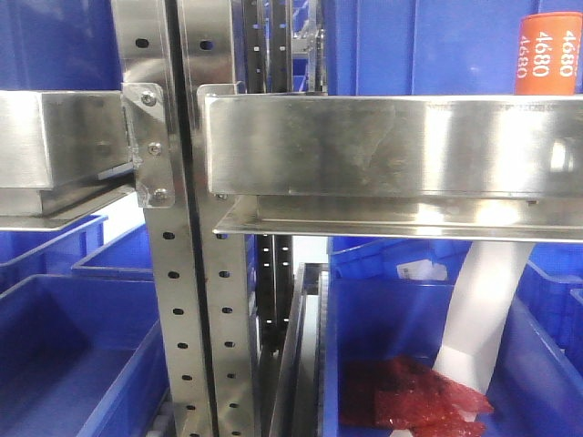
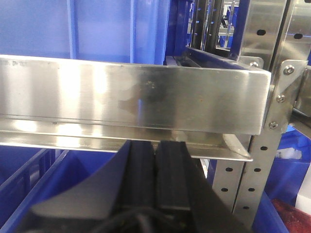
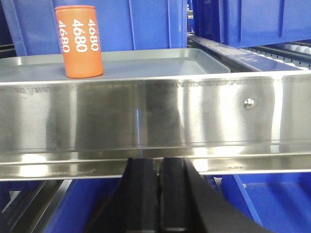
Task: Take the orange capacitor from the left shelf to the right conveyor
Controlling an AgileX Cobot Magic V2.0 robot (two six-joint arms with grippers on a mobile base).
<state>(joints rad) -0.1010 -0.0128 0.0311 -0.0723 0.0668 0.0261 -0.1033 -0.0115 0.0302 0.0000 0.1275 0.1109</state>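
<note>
**1 orange capacitor sits up and left of my right gripper, behind the steel rail.**
It stands upright, long axis vertical, on 1 grey tray on the left shelf, and it is the only 1 I count. The left wrist view doesn't show it, so I judge the right arm nearer. On both of my 2 grippers, the left gripper included, the fingers are pressed together and hold nothing. I can't see the conveyor.
</note>
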